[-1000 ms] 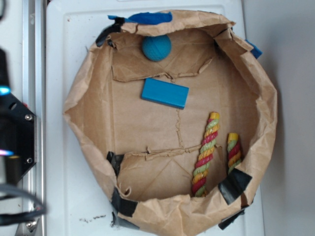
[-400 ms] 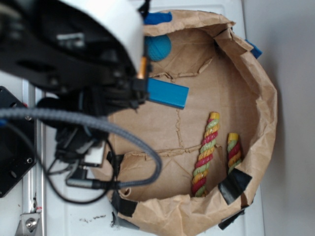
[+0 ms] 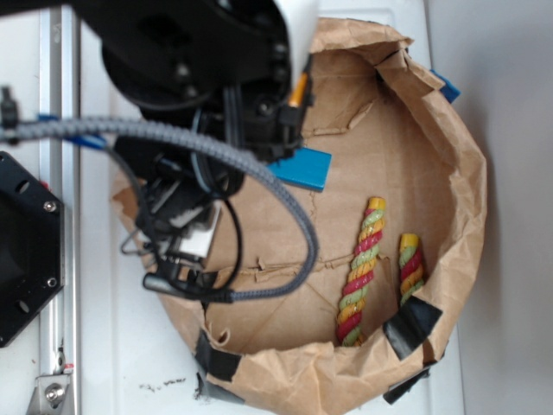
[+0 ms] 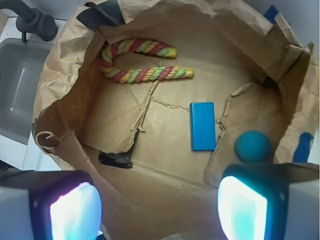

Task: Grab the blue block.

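Lying on crumpled brown paper: blue block

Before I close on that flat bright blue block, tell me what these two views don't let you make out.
- Flat bright blue block: in the exterior view the black arm covers its left end; the wrist view shows it whole.
- Round teal textured ball: hidden behind the arm in the exterior view.
- Gripper: open, only glowing blurred fingertips show; height above the brown paper bag floor unclear.
- Striped rope toy: its bend is hidden by the bag wall in the exterior view.
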You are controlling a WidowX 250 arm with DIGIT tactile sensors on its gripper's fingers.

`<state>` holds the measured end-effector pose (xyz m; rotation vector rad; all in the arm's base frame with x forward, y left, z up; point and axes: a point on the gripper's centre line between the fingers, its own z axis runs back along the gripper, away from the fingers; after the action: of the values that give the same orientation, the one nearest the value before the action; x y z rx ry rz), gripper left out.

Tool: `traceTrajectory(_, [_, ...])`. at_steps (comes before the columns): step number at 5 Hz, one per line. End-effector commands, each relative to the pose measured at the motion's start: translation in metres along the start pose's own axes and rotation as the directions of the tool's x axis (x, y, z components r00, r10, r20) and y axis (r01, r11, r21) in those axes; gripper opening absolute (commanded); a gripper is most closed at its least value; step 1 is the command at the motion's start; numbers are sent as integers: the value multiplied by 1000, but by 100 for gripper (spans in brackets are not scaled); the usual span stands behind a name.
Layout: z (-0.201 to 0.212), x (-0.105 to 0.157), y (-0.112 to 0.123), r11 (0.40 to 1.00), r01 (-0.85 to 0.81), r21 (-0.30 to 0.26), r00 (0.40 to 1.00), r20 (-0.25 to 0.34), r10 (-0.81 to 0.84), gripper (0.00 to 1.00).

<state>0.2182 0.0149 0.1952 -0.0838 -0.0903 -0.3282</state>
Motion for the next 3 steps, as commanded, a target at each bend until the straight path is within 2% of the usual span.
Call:
traceTrajectory(1, [12,5,2,1000,-7,23,999,46,6,100])
traceTrajectory(2, [-27,13,19,999,8,38,1000,17,-9,100])
traceTrajectory(3, [-56,16,31,996,44,81,999,26,-46,100])
